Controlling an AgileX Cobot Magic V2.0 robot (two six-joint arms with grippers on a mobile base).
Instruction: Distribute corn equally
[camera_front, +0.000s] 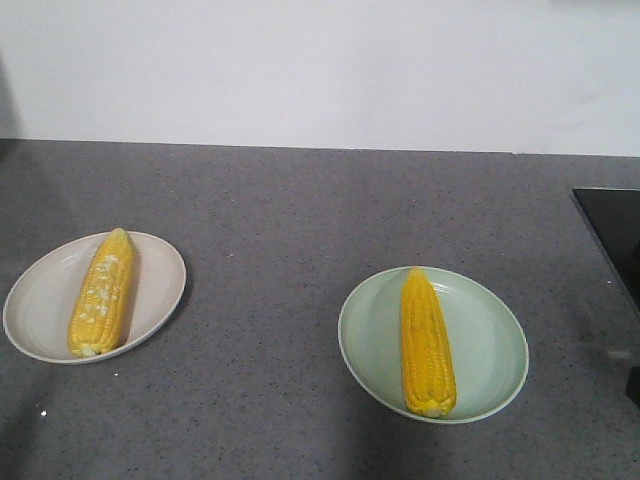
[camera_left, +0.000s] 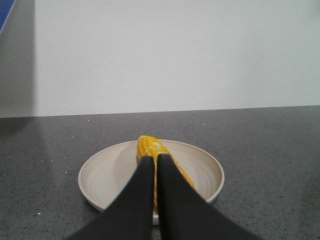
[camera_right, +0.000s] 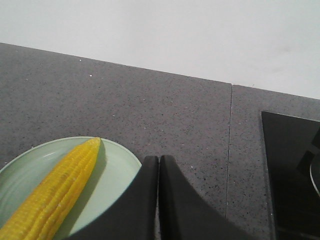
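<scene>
**One cob on each plate, both end effectors closed**

The left end effector (camera_left: 155, 159) hovers with fingers pressed together short of the cob (camera_left: 152, 150) on the beige plate (camera_left: 100, 175). The right end effector (camera_right: 158, 159), likewise closed and empty, sits at the green plate's (camera_right: 117, 170) 3 o'clock edge, whose cob (camera_right: 55, 192) is cut off below. Both plates rest on the grey desk (camera_front: 300, 220).

You had a gray speckled counter (camera_front: 300, 230) in front of you, and it ran back to a plain white wall (camera_front: 320, 60). A cream plate (camera_front: 45, 300) sat on the left side of the counter. A pale green plate (camera_front: 490, 345) sat on the right side, well apart from the cream one. A flat black panel (camera_front: 612, 230) lay at the far right edge of the counter.
</scene>
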